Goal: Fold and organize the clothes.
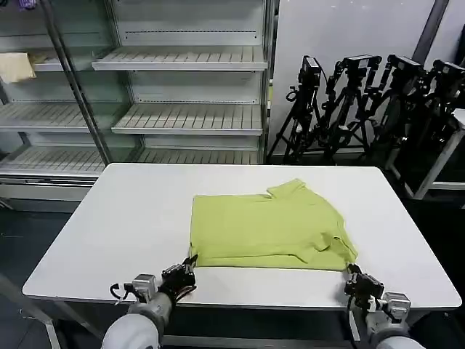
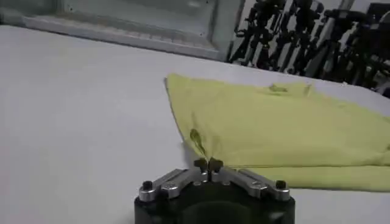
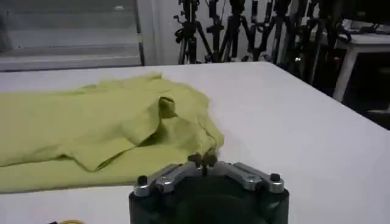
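Note:
The clothes, a lime yellow-green collared shirt (image 1: 265, 229), lie folded in half on the white table (image 1: 116, 233), collar toward the right. My left gripper (image 1: 190, 263) is shut on the shirt's near left corner; in the left wrist view the fingertips (image 2: 208, 164) pinch a small peak of the shirt (image 2: 274, 128). My right gripper (image 1: 352, 271) is shut on the near right corner, and in the right wrist view its tips (image 3: 203, 159) hold the edge of the shirt (image 3: 109, 128). Both grippers are raised above the table's near edge.
Metal shelving (image 1: 189, 87) stands behind the table, with a pale cream cloth (image 1: 16, 67) on an upper left shelf. Black tripods (image 1: 363, 102) crowd the back right beside a white side table (image 1: 450, 145). Bare tabletop lies left and right of the shirt.

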You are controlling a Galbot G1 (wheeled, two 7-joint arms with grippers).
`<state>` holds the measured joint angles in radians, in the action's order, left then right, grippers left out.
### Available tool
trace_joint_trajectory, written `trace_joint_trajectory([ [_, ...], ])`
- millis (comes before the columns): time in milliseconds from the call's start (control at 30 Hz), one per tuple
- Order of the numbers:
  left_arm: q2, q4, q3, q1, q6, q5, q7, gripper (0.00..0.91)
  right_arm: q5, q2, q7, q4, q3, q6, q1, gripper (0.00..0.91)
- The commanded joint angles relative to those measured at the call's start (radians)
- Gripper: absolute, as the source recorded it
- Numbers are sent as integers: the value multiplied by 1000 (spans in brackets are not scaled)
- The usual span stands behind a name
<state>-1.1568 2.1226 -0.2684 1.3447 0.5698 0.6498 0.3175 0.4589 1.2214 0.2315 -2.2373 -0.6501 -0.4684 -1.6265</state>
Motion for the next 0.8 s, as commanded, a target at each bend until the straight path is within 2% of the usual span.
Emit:
trace_joint_trajectory([
  [33,4,166,-59,202,-2,-26,1,40,-20,10,-1,-104,-16,15,-158,0],
  [333,21,220,-90,259,7,-38,2,60,-85,27,-21,-144,-14,10,-235,0],
  [367,25,222,-94,260,6,-38,0,141,-97,27,-23,-146,-13,10,-238,202],
  [400,29,223,-100,260,7,-38,-1,262,-109,27,-26,-155,-11,11,-241,907],
  [433,30,224,-103,259,7,-38,-1,897,-110,27,-26,-158,-13,11,-242,907],
  [800,69,254,-167,216,6,-11,4,907,-120,-3,-35,-206,-64,21,-147,907],
])
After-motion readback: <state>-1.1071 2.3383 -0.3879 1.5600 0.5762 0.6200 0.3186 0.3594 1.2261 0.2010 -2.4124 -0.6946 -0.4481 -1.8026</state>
